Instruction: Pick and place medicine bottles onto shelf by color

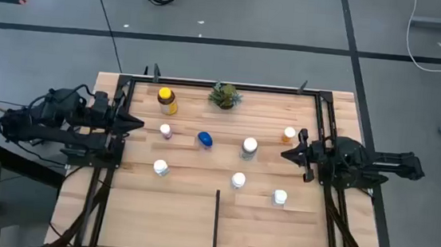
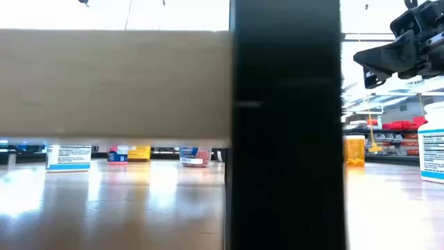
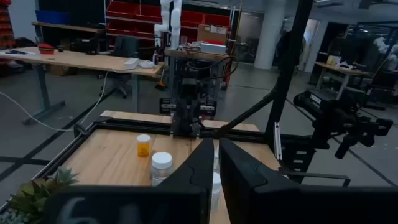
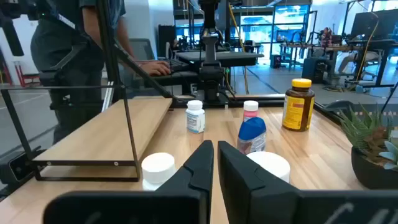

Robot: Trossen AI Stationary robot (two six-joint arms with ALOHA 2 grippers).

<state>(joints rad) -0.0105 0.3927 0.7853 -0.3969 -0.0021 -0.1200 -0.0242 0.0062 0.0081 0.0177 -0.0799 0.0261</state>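
Both dark pincers, left pincer point(image 1: 139, 123) and right pincer point(image 1: 285, 154), hang narrow and empty. The small orange bottle point(image 1: 288, 134) stands upright just beside the right pincer, on the light-wood desk point(image 1: 181, 208); right arm nearer.

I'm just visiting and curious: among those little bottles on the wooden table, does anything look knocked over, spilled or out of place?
Nothing is spilled. The blue-capped bottle, the amber bottle and the white-capped ones stand upright. A small potted plant sits among them. Both grippers, left and right, wait shut at the sides.
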